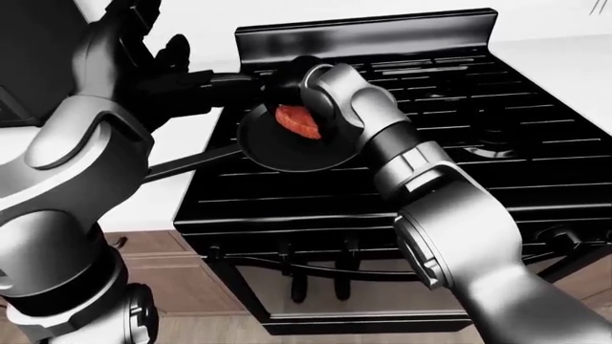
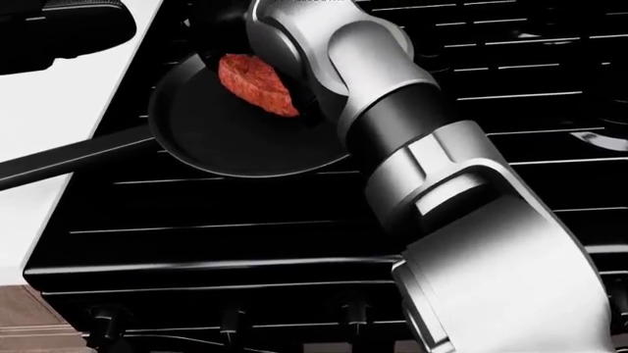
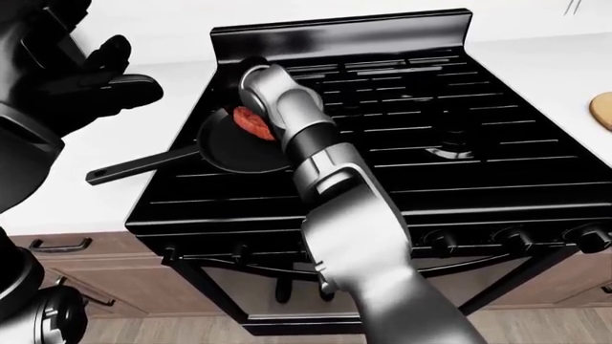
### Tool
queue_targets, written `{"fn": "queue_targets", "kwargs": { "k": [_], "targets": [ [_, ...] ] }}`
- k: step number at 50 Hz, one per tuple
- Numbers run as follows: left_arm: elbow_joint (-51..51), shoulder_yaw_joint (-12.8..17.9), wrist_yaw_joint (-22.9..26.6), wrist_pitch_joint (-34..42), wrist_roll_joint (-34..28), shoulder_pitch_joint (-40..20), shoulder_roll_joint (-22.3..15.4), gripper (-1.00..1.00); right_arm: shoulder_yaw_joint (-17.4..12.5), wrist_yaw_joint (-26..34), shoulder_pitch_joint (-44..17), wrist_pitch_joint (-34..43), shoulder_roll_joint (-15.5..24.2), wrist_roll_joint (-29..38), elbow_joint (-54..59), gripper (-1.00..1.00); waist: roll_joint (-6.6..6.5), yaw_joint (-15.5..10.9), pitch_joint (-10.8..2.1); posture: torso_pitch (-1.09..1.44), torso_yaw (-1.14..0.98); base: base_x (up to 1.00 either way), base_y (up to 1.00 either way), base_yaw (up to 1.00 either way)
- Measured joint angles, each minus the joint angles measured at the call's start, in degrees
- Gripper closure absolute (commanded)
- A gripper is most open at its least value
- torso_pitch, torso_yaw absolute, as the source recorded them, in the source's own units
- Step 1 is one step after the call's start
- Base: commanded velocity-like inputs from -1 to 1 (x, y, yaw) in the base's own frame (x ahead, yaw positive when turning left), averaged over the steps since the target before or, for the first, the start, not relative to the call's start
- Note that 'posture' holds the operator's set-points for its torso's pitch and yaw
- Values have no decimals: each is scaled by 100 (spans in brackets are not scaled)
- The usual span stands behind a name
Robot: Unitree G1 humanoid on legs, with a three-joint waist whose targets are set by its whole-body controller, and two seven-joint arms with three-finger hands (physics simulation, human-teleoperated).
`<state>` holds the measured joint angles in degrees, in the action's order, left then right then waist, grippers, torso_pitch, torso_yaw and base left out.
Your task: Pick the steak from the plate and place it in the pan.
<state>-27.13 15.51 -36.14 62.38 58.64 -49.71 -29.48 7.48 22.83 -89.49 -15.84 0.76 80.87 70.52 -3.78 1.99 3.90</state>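
Note:
A red steak point(image 2: 257, 84) hangs tilted just over the black frying pan point(image 2: 230, 158), which stands on the stove's left burner. My right hand point(image 2: 294, 103) reaches in from the lower right and its dark fingers close on the steak's right edge; the wrist hides most of the fingers. The pan's long handle point(image 3: 134, 166) points left over the white counter. My left hand point(image 3: 110, 72) is raised above the counter to the left of the pan, open and empty. The plate is not clearly in view.
The black stove point(image 3: 430, 107) with grates and a raised back panel fills the middle. White counter point(image 3: 86, 143) lies on its left and right. A tan round edge point(image 3: 603, 111) shows at the far right. Knobs point(image 3: 516, 240) line the stove's lower edge.

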Motion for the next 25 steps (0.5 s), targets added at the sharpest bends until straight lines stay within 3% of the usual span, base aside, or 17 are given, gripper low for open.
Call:
{"fn": "queue_targets", "kwargs": {
  "k": [1,2,3,5,12,19,20,23,25],
  "targets": [
    [5,-3,5,-6,-3,4,-1,-100,-2,-2,2,3,-3,0,4,30,0,0,0,0,0,0,0,0],
    [11,-5,12,-15,-9,9,-2,-100,-5,-3,3,7,-5,0,8,-6,0,-1,-1,0,0,0,0,0],
    [16,-7,17,-20,-15,14,-2,-100,-7,1,2,11,-7,-1,15,-9,0,-1,-1,0,0,0,0,0],
    [22,-1,9,-4,-8,1,-2,-100,-11,9,-2,24,-14,-2,26,5,2,-1,1,0,0,0,0,0],
    [3,-13,3,-17,14,8,-4,-100,-8,-25,34,57,-41,-7,33,-31,-1,-5,-9,0,0,0,0,0],
    [20,-4,-7,-12,9,-11,-8,-100,-8,-57,85,87,-21,-2,1,-42,4,-1,-29,0,0,0,0,0],
    [18,-5,-3,-17,7,-9,-8,-100,-13,-66,98,96,-22,-4,-4,-64,3,-2,-31,0,0,0,0,0],
    [18,-7,-5,-14,13,-23,-6,-100,-18,-105,132,121,-32,-12,-12,-66,2,-5,-33,0,0,0,0,0],
    [6,-2,-16,-7,26,-26,-5,-100,-18,-127,148,132,-40,-19,-13,-80,-1,-8,-33,0,0,0,0,0]
  ]
}}
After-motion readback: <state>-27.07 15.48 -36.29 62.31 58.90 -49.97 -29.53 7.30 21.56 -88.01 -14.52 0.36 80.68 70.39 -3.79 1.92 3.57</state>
